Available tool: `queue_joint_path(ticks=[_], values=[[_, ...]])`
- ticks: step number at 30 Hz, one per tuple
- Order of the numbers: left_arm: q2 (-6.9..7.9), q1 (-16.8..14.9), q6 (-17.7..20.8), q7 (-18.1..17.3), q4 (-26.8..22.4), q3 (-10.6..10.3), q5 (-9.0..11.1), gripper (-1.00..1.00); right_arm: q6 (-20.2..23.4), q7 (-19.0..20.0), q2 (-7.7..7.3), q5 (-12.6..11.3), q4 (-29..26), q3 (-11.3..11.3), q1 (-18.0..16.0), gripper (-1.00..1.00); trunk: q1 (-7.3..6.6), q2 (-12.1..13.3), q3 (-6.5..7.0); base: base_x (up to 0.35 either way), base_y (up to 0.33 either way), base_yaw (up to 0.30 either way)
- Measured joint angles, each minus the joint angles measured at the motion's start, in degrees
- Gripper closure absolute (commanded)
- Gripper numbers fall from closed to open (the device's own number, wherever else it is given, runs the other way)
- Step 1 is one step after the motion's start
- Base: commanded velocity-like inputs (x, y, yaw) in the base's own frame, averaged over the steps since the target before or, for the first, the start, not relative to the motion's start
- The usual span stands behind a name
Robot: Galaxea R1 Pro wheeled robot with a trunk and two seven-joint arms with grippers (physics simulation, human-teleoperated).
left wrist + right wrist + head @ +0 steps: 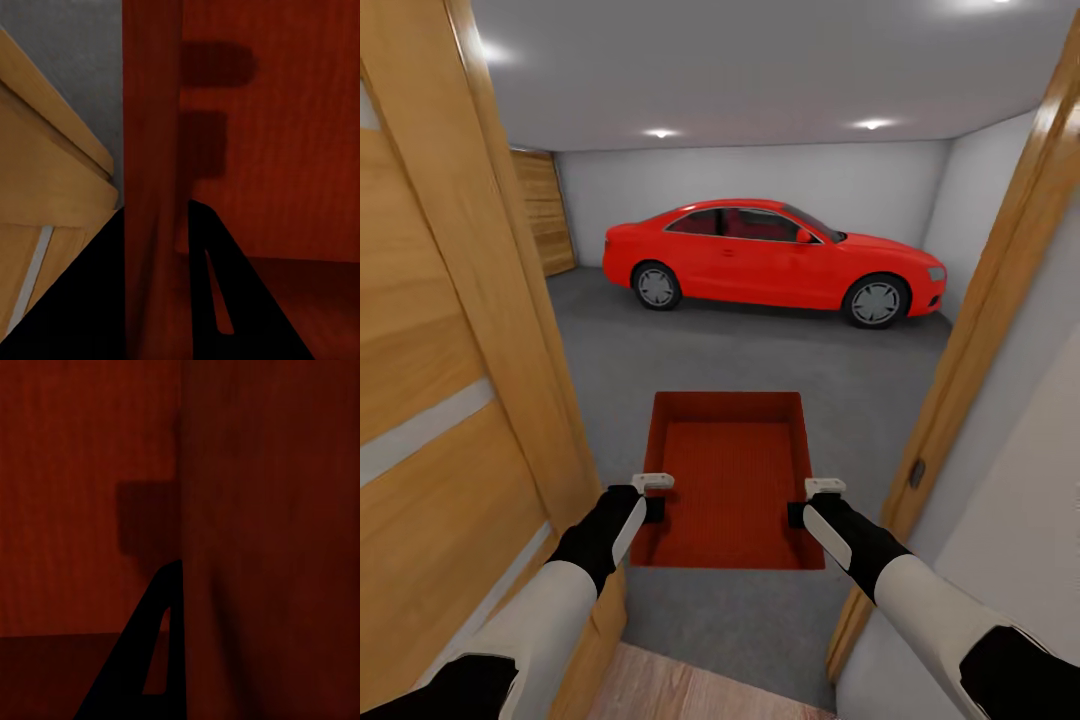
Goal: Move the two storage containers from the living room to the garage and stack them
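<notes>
Both grippers, left (652,508) and right (800,513), clamp jaws on the empty storage container's (728,480) side walls.

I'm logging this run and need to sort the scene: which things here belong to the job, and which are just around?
Part of the job:
- red box, gripped at its side walls by left gripper and right gripper
- grey garage floor

Just around:
- red car
- wooden door
- door frame
</notes>
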Motion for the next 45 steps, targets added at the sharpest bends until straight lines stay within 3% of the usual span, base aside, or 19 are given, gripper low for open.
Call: queue_joint_path(ticks=[13,22,45], values=[[0.00,0.0,0.2,0.0,0.0,0.0,0.0,1.00,0.2,0.0,0.03,0.1,0.0,-0.1,0.0,1.00,0.00,0.0,0.01,0.133,0.227,-0.005],[-0.01,0.0,0.0,0.1,0.0,0.0,0.1,1.00,0.0,0.0,-0.02,0.0,0.0,0.0,0.0,1.00,0.01,0.0,0.01,0.029,0.030,-0.009],[-0.01,0.0,-0.1,0.1,0.0,-0.1,0.1,1.00,-0.1,0.1,-0.03,0.0,0.0,0.0,0.0,1.00,0.01,0.0,0.01,0.002,0.001,-0.199]])
